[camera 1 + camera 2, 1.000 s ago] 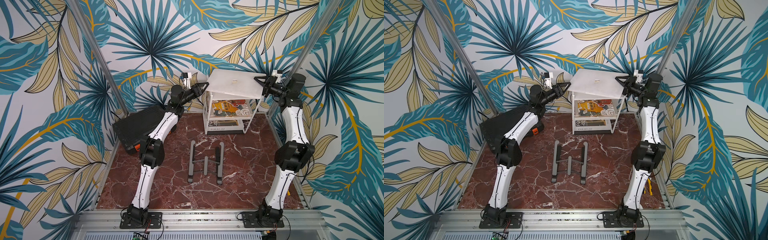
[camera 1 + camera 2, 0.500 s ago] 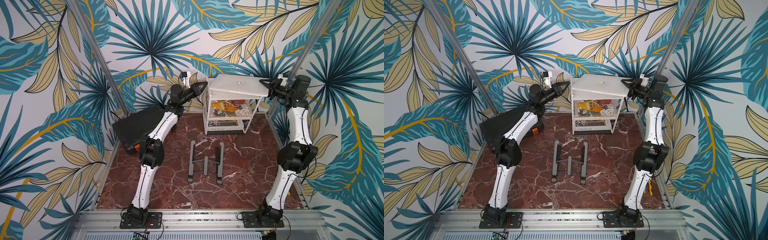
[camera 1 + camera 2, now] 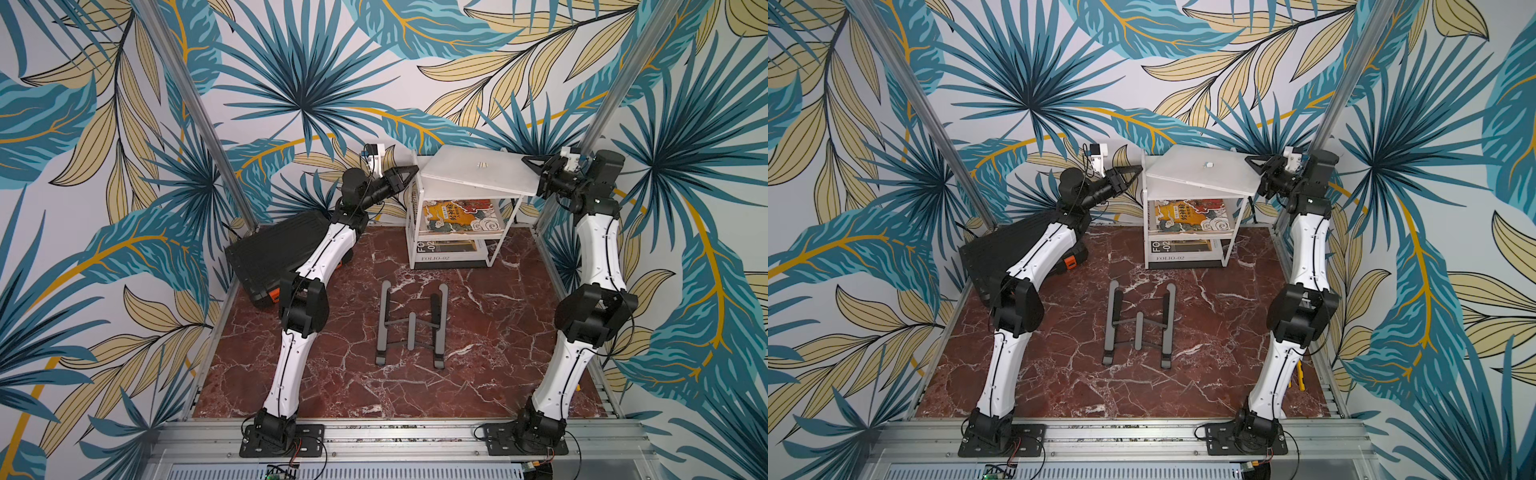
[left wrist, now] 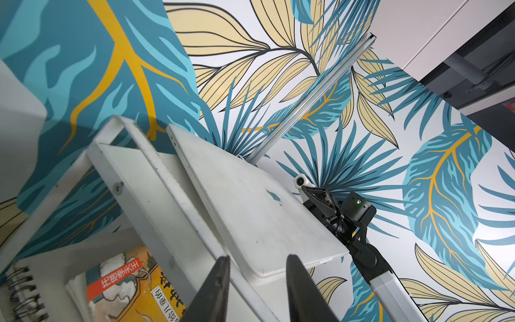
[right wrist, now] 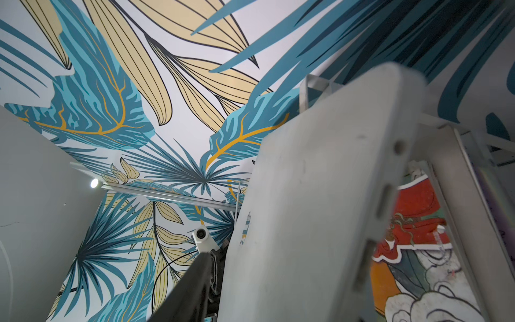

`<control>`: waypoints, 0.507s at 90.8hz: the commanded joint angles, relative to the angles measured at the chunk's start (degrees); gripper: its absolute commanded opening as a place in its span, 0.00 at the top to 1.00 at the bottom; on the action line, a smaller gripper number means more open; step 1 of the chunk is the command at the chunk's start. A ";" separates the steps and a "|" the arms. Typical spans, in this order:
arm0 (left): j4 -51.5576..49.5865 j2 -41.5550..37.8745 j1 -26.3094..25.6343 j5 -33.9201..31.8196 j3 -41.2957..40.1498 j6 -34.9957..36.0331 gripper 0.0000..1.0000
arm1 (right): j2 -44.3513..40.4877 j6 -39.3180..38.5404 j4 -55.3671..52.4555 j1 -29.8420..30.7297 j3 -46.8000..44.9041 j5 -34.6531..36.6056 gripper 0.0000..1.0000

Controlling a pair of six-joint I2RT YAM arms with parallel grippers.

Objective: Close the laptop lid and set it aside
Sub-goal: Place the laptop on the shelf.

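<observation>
The laptop (image 3: 478,170) (image 3: 1200,174) is closed and lies on top of the white shelf rack (image 3: 412,232), turned a little askew. The laptop lid (image 4: 250,212) faces up, logo showing. My left gripper (image 3: 413,170) (image 4: 257,258) hovers just off the laptop's left corner, open, nothing between its fingers. My right gripper (image 3: 530,164) straddles the laptop's right edge. One of its fingers (image 5: 195,278) stands a thin slit off the lid (image 5: 320,195); the other is hidden under the laptop.
Books (image 3: 457,214) fill the rack's lower shelves. A black ribbed case (image 3: 270,249) with orange latches lies at the back left under my left arm. A grey folding laptop stand (image 3: 411,324) sits mid-table on the red marble top. Patterned walls stand close behind and beside the rack.
The laptop has shifted a little to the right on the rack top. The right arm shifted right and its jaws widened. The left gripper now stands just clear of the edge.
</observation>
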 commanded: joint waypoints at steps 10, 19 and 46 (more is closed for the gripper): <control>0.65 -3.45 -0.18 0.97 0.22 0.57 0.61 | 0.86 -3.71 -11.35 -0.18 4.38 -0.60 0.39; 1.12 -3.25 -0.09 0.88 0.05 0.34 0.61 | 1.66 -5.07 -14.86 -0.22 7.20 0.40 0.35; 3.04 -2.93 0.34 0.29 -0.86 -0.98 0.60 | 3.98 -4.78 -21.00 -0.28 13.34 4.85 0.42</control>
